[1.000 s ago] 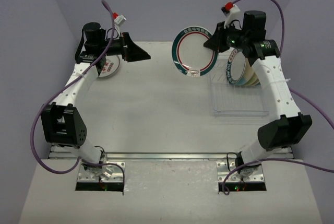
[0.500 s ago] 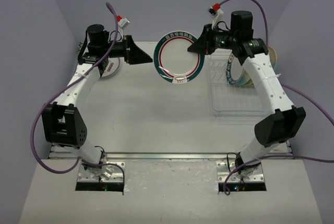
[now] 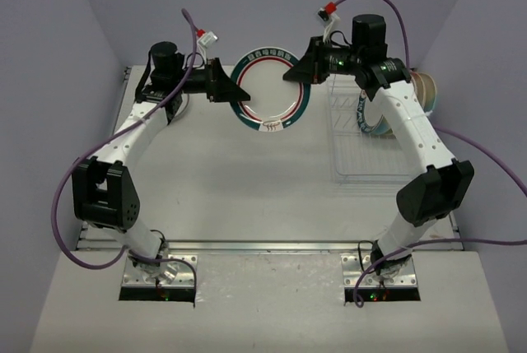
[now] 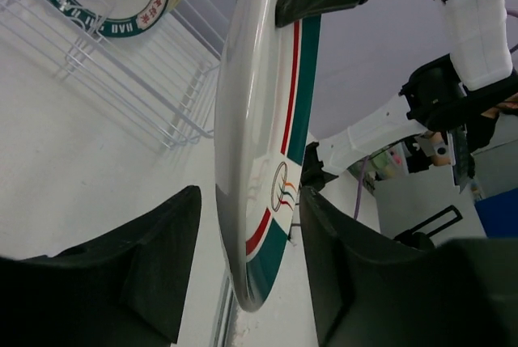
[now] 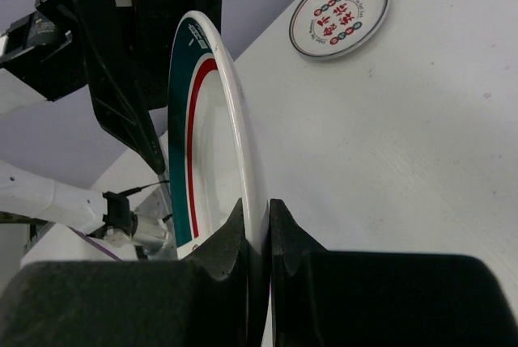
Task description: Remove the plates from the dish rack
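Your right gripper (image 5: 257, 216) is pressed together on the rim of the green-rimmed plate (image 3: 270, 90) – in the right wrist view both of its fingers sit flat against the thin edge, one on each face. The plate hangs in the air on edge, above the far middle of the table (image 3: 247, 180), between your two arms and touching nothing beneath it. Its white face with the red ring and green band is turned toward the overhead camera.

Your left gripper (image 3: 237, 93) is at the plate's opposite edge, jaws spread, with the rim between them. In the left wrist view one of its fingers (image 4: 137, 274) stands off the white back of the plate with a sliver of gap, while the other lies close against the green-banded face; whether that one touches, you cannot tell.

To the right, the dish rack (image 3: 379, 177) sits on the table under your right forearm. At its far end stands a teal-lettered plate (image 3: 368, 116) on edge, with cream plates (image 3: 424, 90) stacked behind it – the near part of the rack holds only wire dividers. A small white plate (image 5: 340, 14) lies flat on the table at the far left, well apart from the rack.
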You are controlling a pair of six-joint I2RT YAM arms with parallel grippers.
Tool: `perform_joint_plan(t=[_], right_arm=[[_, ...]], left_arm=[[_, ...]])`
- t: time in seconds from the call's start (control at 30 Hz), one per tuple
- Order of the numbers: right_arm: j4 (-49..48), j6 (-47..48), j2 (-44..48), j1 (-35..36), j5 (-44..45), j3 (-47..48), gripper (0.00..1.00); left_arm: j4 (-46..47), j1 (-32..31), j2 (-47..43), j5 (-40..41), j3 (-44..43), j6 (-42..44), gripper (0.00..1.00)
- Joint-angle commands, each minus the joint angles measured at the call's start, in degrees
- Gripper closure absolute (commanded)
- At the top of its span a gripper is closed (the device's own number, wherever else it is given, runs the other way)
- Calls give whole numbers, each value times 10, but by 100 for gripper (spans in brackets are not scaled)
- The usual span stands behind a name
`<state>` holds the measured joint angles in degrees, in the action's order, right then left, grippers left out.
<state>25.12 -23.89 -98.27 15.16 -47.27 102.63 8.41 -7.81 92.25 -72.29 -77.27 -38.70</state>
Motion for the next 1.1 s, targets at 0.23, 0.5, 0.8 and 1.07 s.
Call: perform_joint_plan(t=[0.23, 0.5, 0.8, 1.07], right_arm=[[-27, -66, -9, -10, 54, 29, 20], [16, -72, 17, -99, 174, -12, 1], [42, 50, 66, -125, 244, -72, 1], [58, 68, 83, -127, 256, -89, 1]], left_arm=[[126, 51, -26, 24, 65, -143, 100], [-55, 270, 63, 163, -26, -32, 100], [-264, 320, 189, 410, -144, 62, 100], [-266, 332, 274, 435, -182, 79, 100]])
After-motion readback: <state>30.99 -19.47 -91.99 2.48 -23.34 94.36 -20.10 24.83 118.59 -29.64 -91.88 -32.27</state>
